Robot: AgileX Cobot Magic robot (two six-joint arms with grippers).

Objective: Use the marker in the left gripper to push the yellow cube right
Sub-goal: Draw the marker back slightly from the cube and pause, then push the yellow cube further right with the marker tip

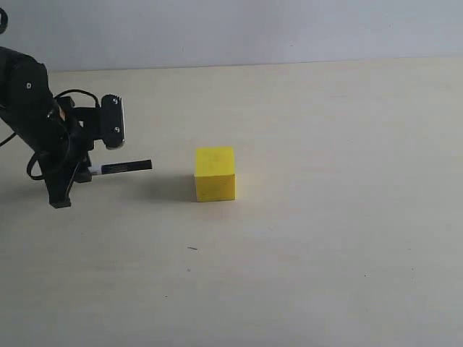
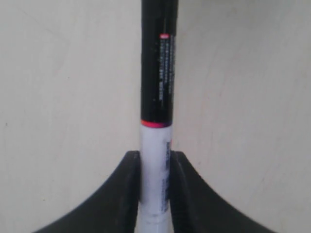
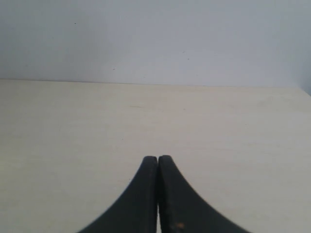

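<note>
At the left of the exterior frame, the black-jawed left hand [image 1: 81,173] is seen closed on a slim marker [image 1: 124,168] with a black cap and a white printed barrel. In the left wrist view the white barrel is clamped between both black fingers [image 2: 130,184], and the black capped end projects beyond them. The marker is held roughly level above the pale matte tabletop [image 1: 325,231], its black tip pointed toward the right of the frame. The solid bright yellow cube [image 1: 215,175] is set on the tabletop just left of frame centre, right of the marker tip and apart from it. The black right hand [image 3: 158,162] is shown shut, with nothing between its jaws.
</note>
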